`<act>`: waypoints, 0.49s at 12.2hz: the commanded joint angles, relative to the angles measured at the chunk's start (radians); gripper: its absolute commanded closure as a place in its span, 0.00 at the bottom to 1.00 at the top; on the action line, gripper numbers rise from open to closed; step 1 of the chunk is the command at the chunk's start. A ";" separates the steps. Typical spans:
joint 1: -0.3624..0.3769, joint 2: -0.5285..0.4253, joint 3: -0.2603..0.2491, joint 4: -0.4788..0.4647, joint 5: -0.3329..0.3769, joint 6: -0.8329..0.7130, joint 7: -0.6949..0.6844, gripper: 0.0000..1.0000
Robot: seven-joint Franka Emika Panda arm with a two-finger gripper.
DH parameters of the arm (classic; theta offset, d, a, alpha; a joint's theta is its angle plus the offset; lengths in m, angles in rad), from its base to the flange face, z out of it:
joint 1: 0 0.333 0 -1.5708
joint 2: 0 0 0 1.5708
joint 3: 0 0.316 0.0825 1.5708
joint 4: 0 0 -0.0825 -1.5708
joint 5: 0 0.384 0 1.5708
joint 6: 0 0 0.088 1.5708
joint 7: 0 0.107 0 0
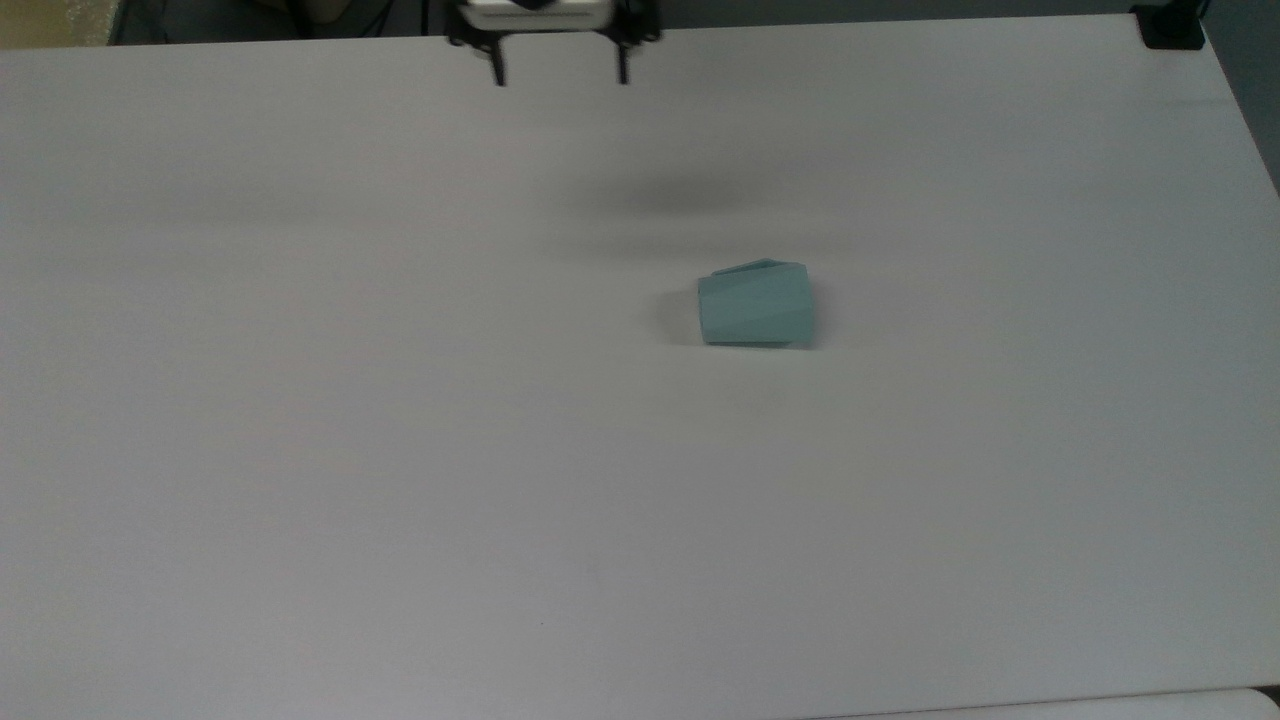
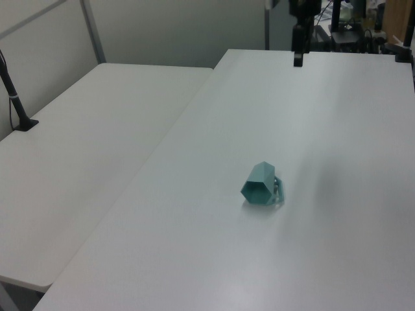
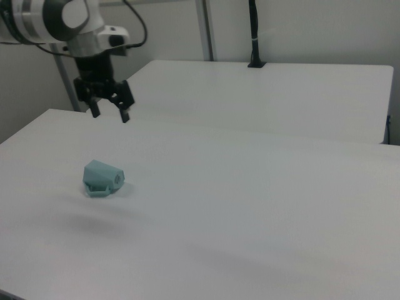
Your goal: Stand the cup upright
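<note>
A pale teal faceted cup (image 1: 756,305) lies on its side on the white table (image 1: 400,450), right of centre in the top view. In the left view the cup (image 2: 260,184) shows one hexagonal end toward the camera, its small handle on the far right side. The right view shows the cup (image 3: 102,178) at the left, handle side down. My gripper (image 1: 560,70) hangs open at the top view's upper edge, well above and away from the cup, with nothing between its fingers. The gripper (image 3: 110,112) also shows in the right view and as one dark finger (image 2: 297,57) in the left view.
A second white table (image 2: 84,142) adjoins on the left view's left. A black clamp post (image 2: 16,103) stands at its edge. Another black mount (image 1: 1168,28) sits at the top view's upper right corner. Dark equipment (image 2: 340,29) stands behind the table's far end.
</note>
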 commanded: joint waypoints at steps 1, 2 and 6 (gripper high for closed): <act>0.139 0.174 -0.012 0.166 -0.061 0.003 0.168 0.00; 0.178 0.220 -0.012 0.202 -0.088 0.005 0.233 0.00; 0.317 0.332 -0.010 0.259 -0.276 -0.001 0.468 0.00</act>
